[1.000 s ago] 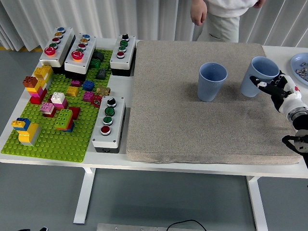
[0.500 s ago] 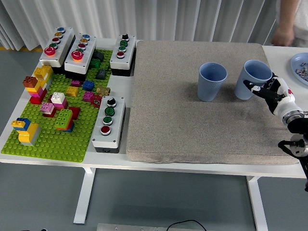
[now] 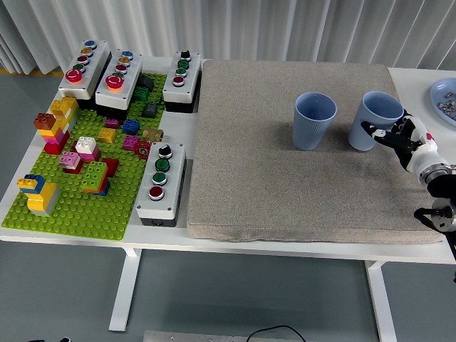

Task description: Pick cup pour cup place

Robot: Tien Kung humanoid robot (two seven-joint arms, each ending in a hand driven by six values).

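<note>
Two blue cups stand on the grey mat point(image 3: 285, 185). The left cup point(image 3: 313, 121) is upright and alone near the mat's middle. The right cup point(image 3: 374, 120) leans slightly to the right, and my right hand point(image 3: 399, 137) wraps its fingers around the cup's right side. The black right arm comes in from the right edge. My left arm does not appear in the head view.
A green brick baseplate point(image 3: 71, 206) with several coloured bricks fills the table's left. Three button boxes stand at the back left and one point(image 3: 160, 182) lies beside the mat. A blue plate point(image 3: 445, 96) sits at the far right edge.
My right hand shifted the right cup a little leftward. The person at the far side walked off to the right and is gone from view.
</note>
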